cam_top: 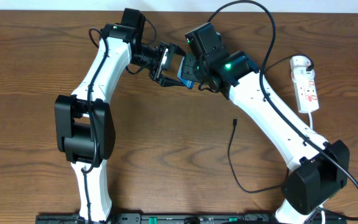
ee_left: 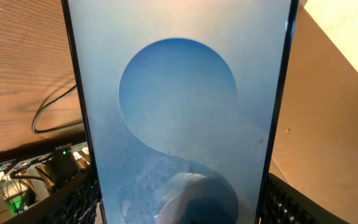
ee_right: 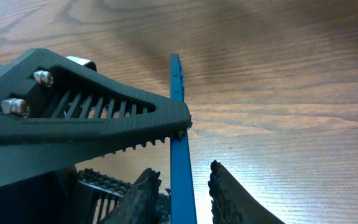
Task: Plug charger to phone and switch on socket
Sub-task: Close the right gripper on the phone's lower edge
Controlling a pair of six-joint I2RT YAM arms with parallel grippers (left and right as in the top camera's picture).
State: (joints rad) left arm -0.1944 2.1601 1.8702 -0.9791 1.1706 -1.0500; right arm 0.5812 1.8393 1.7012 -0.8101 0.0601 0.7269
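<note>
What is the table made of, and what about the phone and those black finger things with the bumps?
The table looks like brown wood or a wood-look top, with grain lines and a soft sheen. The phone has a smooth, glossy front, probably glass, and a thin dark frame. The fingers look like matte black plastic, ridged and slotted, with metal screws at one end.

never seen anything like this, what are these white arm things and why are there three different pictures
Two white robot arms sit at a wooden table. One picture looks down from above; the other two come from cameras on each wrist. Both arms meet over the phone, held on edge. The left gripper appears shut on it, so its camera is filled by the teal screen. The right gripper brackets its thin blue edge. The black charger cable and white power strip lie untouched.
</note>
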